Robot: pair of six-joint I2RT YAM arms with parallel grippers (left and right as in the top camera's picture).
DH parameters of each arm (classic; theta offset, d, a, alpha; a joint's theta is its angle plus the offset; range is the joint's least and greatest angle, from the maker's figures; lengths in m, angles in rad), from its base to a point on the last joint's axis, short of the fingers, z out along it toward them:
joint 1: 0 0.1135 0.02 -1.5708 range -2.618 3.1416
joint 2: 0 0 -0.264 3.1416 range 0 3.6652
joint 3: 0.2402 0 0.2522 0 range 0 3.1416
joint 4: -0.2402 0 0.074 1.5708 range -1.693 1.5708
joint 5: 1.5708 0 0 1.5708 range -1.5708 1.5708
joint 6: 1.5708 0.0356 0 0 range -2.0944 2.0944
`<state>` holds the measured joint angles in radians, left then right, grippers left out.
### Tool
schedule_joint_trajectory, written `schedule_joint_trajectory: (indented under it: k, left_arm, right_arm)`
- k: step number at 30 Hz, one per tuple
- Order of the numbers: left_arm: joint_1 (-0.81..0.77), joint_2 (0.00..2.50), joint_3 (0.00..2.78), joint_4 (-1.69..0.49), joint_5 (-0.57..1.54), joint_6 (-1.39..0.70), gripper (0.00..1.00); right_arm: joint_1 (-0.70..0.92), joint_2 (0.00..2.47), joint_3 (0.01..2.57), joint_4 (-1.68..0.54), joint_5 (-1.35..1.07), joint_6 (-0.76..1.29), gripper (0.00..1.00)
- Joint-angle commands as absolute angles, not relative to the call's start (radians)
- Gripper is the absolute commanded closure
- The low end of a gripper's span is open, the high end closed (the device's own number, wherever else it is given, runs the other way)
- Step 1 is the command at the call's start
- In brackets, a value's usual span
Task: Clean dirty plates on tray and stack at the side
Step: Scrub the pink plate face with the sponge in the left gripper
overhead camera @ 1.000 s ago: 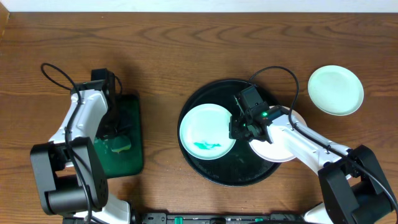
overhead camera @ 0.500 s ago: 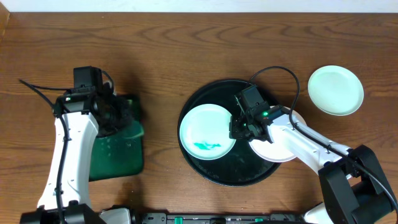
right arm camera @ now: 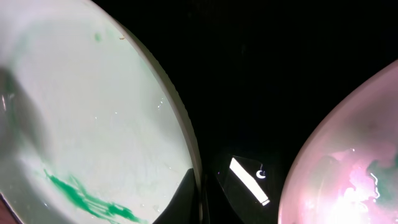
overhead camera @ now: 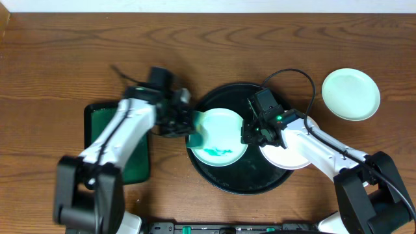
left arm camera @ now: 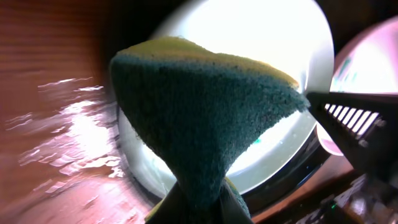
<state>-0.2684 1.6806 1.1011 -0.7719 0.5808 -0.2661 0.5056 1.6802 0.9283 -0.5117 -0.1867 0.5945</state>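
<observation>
On the left half of the tray [overhead camera: 237, 181], pinches the smeared plate [overhead camera: 218, 133] by its right rim with the right fingers [overhead camera: 249, 134], closed narrowly over the lip, one on each side of the edge in the wrist view. Holds the sponge [overhead camera: 195, 123] over the plate's left edge, clamped in the left fingers [overhead camera: 185, 122] and squeezed to a wedge; cannot tell whether touching yet. Looks stiff, light and glossy, likely slick where the green smear [overhead camera: 218, 153] lies, and probably chips if dropped. Best gripped at the rim, opposite the wiping side, to stop any skating across the shiny tray under the sponge's push. For lifting away, calls for a firm hold on that thin lip, kept level. Leaves the white plate [overhead camera: 286, 156] on the tray's right edge beneath the right arm, and the clean mint plate [overhead camera: 351, 94] well apart on the counter [overhead camera: 195, 52] at upper right.
</observation>
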Motion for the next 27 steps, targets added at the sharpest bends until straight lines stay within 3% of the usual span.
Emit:
schedule_joint_trajectory:
  k: [1,15,27]
  left_arm:
    - [-0.34,1.742,1.111,-0.727,0.629,-0.299,0.93]
    - [-0.537,1.884,1.11,-0.514,0.809,-0.36,0.93]
    - [-0.491,1.89,1.107,-0.635,0.433,-0.361,0.93]
  right_arm:
    - [0.501,1.687,0.942,-0.513,-0.2,0.587,0.99]
    - [0.467,1.687,0.942,-0.514,-0.22,0.591,0.99]
    - [0.443,1.687,0.942,-0.531,-0.244,0.59,0.99]
